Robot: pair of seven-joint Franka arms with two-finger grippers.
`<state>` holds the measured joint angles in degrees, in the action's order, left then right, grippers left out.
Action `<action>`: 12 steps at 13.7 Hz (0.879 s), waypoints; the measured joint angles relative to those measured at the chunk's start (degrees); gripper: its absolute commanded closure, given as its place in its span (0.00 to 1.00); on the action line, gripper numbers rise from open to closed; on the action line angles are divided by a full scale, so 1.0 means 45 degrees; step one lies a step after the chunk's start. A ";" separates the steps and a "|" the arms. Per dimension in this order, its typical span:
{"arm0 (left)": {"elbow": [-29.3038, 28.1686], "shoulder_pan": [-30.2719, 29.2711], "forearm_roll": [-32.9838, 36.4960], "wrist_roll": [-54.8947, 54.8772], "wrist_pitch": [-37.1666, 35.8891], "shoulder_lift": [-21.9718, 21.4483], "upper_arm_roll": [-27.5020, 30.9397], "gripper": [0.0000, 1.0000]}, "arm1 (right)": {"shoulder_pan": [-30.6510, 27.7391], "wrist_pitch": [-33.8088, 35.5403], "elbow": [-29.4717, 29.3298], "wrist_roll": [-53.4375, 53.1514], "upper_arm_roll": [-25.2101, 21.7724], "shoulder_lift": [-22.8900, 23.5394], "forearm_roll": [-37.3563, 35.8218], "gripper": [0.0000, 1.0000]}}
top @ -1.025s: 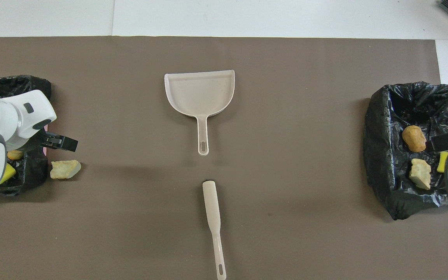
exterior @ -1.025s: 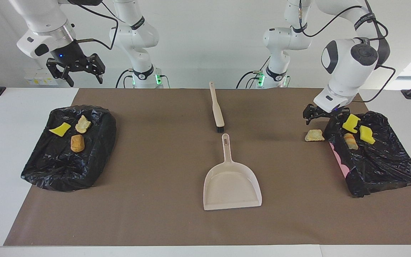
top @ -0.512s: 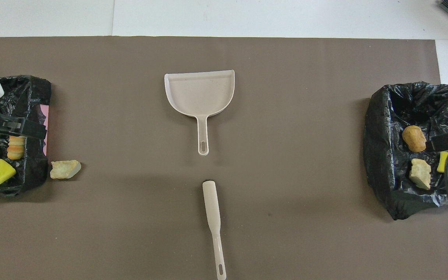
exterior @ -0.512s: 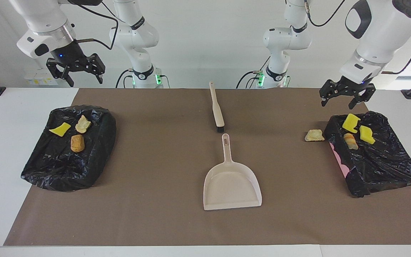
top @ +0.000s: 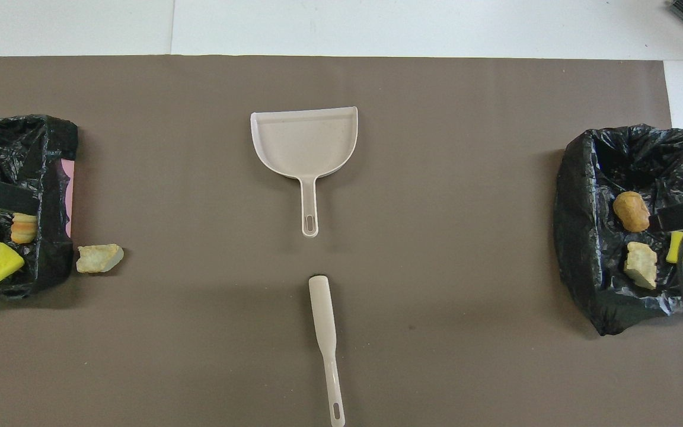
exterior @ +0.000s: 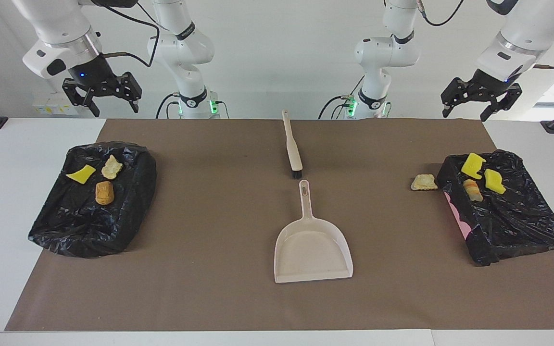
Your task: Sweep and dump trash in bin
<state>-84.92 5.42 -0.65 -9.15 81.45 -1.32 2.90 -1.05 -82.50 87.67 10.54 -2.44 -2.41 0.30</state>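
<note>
One tan chunk of trash (exterior: 423,182) (top: 99,258) lies on the brown mat, just beside the black-bagged bin (exterior: 512,226) (top: 51,267) at the left arm's end. That bin holds two yellow chunks and an orange one. A cream dustpan (exterior: 313,250) (top: 306,142) lies mid-mat, its handle pointing at the robots. The brush (exterior: 292,144) (top: 325,332) lies nearer to the robots. My left gripper (exterior: 464,115) hangs open and empty, high over the mat's edge. My right gripper (exterior: 116,112) waits open and empty, up in the air at the right arm's end.
A second black-bagged bin (exterior: 128,216) (top: 578,237) at the right arm's end holds a yellow, a tan and an orange-brown chunk. The brown mat (exterior: 209,288) covers most of the white table.
My left gripper has risen from beside the tan chunk, almost straight up. The chunk stays on the mat. The right arm has not moved.
</note>
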 measured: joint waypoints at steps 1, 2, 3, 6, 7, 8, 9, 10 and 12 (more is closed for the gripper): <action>0.0035 0.0000 -0.0031 0.0006 -0.0049 -0.0015 -0.0058 0.00 | 0.0000 0.0000 0.0000 0.0000 0.0000 0.0000 0.0000 0.00; 0.0056 -0.0011 -0.0046 0.0044 -0.0055 -0.0070 -0.0144 0.00 | 0.0000 0.0000 0.0000 0.0000 0.0000 0.0000 0.0000 0.00; 0.0060 -0.0079 -0.0050 0.0194 -0.0076 -0.0152 -0.0309 0.00 | 0.0000 0.0000 0.0000 0.0000 0.0000 0.0000 0.0000 0.00; 0.0045 -0.0467 -0.0053 0.0680 -0.0221 -0.0339 -0.0995 0.00 | 0.0000 0.0000 0.0000 0.0000 0.0000 0.0000 0.0000 0.00; 0.0039 -0.0471 -0.0053 0.0700 -0.0228 -0.0345 -0.1031 0.00 | 0.0000 0.0000 0.0000 0.0000 0.0000 0.0000 0.0000 0.00; 0.0031 -0.0474 -0.0053 0.0701 -0.0233 -0.0345 -0.1035 0.00 | 0.0000 0.0000 0.0000 0.0000 0.0000 0.0000 0.0000 0.00; 0.0017 -0.0484 -0.0053 0.0701 -0.0238 -0.0345 -0.1035 0.00 | 0.0000 0.0000 0.0000 0.0000 0.0000 0.0000 0.0000 0.00; 0.0003 -0.0489 -0.0053 0.0701 -0.0242 -0.0345 -0.1035 0.00 | 0.0000 0.0000 0.0000 0.0000 0.0000 0.0000 0.0000 0.00; -0.0009 -0.0500 -0.0053 0.0702 -0.0245 -0.0345 -0.1034 0.00 | 0.0000 0.0000 0.0000 0.0000 0.0000 0.0000 0.0000 0.00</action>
